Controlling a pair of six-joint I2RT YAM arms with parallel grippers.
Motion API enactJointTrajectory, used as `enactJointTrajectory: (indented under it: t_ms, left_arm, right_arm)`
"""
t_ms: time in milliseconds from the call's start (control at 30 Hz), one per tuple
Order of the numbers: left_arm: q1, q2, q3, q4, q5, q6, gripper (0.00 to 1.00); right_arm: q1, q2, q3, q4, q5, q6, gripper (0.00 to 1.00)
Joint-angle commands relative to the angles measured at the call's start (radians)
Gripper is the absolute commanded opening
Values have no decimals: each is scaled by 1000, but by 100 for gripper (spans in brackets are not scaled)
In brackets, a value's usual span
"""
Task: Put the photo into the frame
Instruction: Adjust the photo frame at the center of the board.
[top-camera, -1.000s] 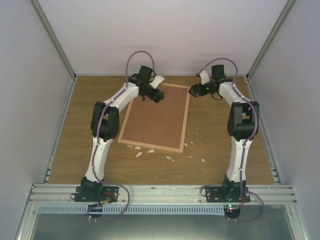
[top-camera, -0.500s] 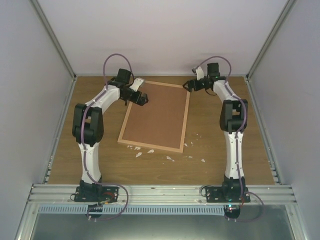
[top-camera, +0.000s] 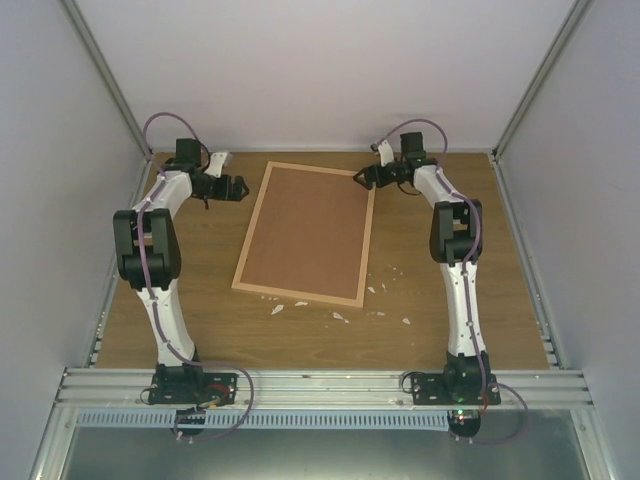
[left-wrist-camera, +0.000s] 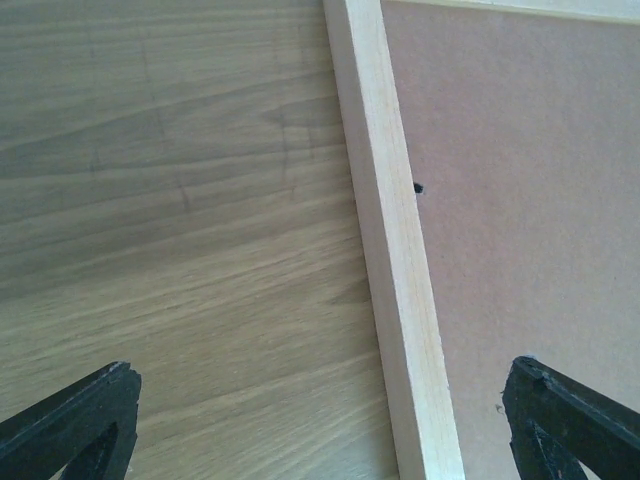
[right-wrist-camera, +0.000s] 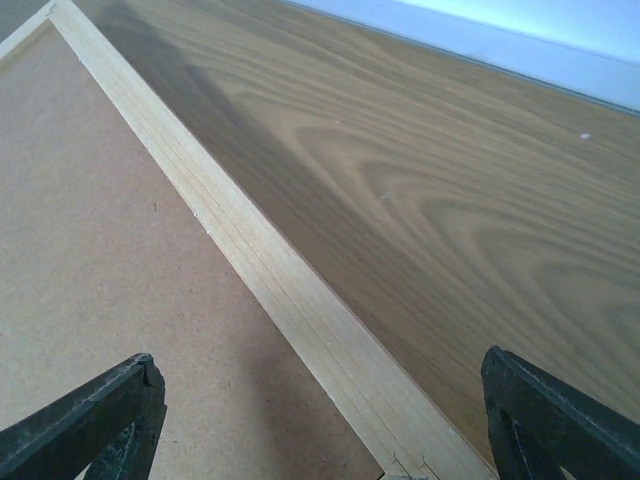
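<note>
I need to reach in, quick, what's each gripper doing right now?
Left gripper: open, holding nothing, near the frame.
Right gripper: open, holding nothing.

The wooden table (top-camera: 400, 240) bears the frame (top-camera: 251, 226) and white scraps (top-camera: 277, 309).

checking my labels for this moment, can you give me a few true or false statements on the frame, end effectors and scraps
1. The frame lies flat with its brown backing board facing up. True.
2. The left end effector clamps the frame's rail. False: it is open, left of the frame, holding nothing.
3. White scraps lie on the table by the frame's near rail. True.
4. The photo lies beside the frame. False: no photo is in view.
</note>
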Motion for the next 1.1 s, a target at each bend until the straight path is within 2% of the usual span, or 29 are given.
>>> enactJointTrajectory:
  t_ms: [0, 133, 233, 400, 600, 867, 1067]
  left_arm:
    - [10, 56, 4, 12, 95, 1, 99]
    - [18, 56, -49, -49, 262, 72, 98]
    - [18, 49, -130, -79, 301, 109, 97]
    - [16, 5, -310, -55, 231, 150, 96]
    - [-30, -121, -461, -58, 258, 261, 93]
    - [-191, -259, -527, -144, 195, 350, 93]
    - [-190, -351, -560, -212, 232, 378, 94]
  right_arm:
    - [48, 5, -43, -51, -66, -47, 85]
    - [67, -7, -61, -70, -87, -58, 84]
    - [84, -10, -76, -82, -95, -68, 83]
    - [101, -41, -133, -65, -99, -75, 83]
    - [102, -81, -189, -67, -89, -87, 83]
    - [101, -109, -197, -69, -83, -75, 84]
    - [93, -201, -255, -96, -131, -84, 84]
